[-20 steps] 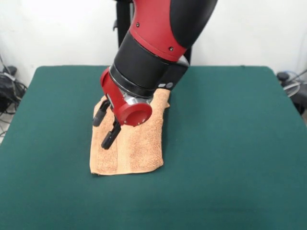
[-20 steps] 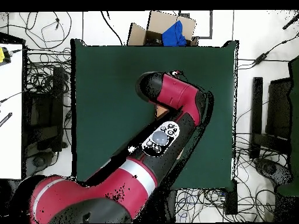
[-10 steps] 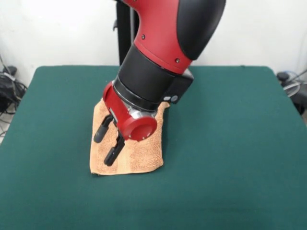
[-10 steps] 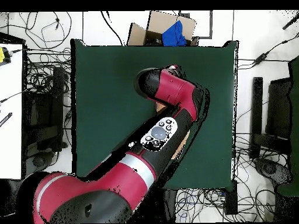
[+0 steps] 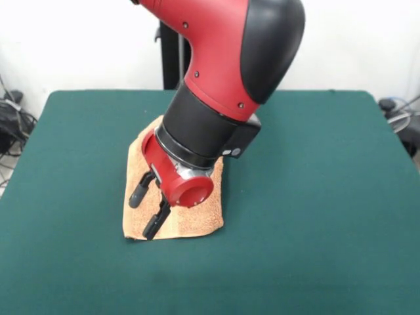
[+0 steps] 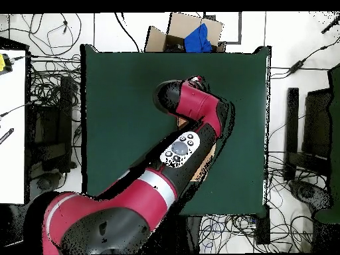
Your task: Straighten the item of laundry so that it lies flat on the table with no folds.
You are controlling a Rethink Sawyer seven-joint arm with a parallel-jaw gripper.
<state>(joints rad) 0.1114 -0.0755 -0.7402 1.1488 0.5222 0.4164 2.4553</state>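
The towel (image 5: 190, 220) lies left of centre in the front view, on the green table (image 5: 315, 197). It is folded into a flat, broad rectangle, with its lower edge and lower corners plain to see below the arm. In the overhead view the arm hides nearly all of it; only a sliver of tan shows at the arm's right side (image 6: 207, 156).

The gripper (image 5: 147, 208) hangs over the towel's lower left part, tilted, with its two black fingers (image 5: 138, 190) spread apart and nothing between them. Whether the tips touch the cloth cannot be told.

By the look of its looped pile, the towel is soft, light and limp. It would likely sag and drape when lifted, and drag on the felt-like top rather than slide freely. A corner or the hem of the upper layer near the lower left edge seems the best place to pinch, so that only one layer comes away and the fold opens.
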